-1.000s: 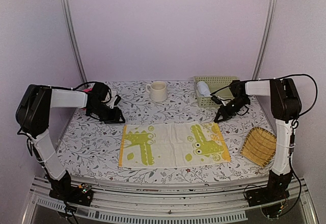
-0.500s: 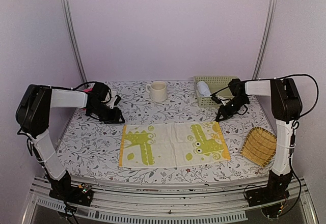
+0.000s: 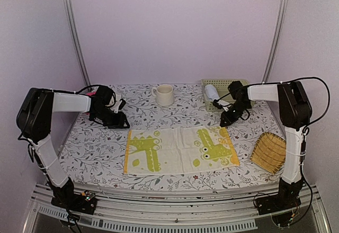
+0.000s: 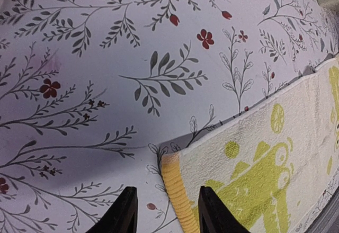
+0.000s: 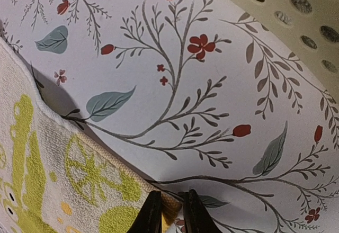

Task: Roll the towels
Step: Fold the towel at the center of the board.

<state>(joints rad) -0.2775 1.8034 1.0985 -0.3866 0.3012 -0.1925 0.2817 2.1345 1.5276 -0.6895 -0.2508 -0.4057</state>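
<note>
At the left of the top view, my left pincer [image 3: 125, 125] is sitting low at the upper left corner of the patterned towel [image 3: 180, 149]. Its wrist view is showing two dark fingers standing apart on either side of the ribbed yellow hem, their bases cut off by the bottom edge. The towel is lying flat and unrolled mid-tabletop [image 3: 95, 148], looped terry with green crocodile shapes on cream. A cream mug [image 3: 164, 94] is standing behind it. In the perforated basket [image 3: 233, 82] a pale rolled towel [image 3: 212, 91] is lying, partly hidden by the right arm. My right pincer [image 5: 171, 214] is sitting at the patterned towel's upper right corner, fingers nearly together with the hem showing in the slit. I cannot tell whether it is gripping. The woven bamboo tray [image 3: 270, 151] is lying at far right.
</note>
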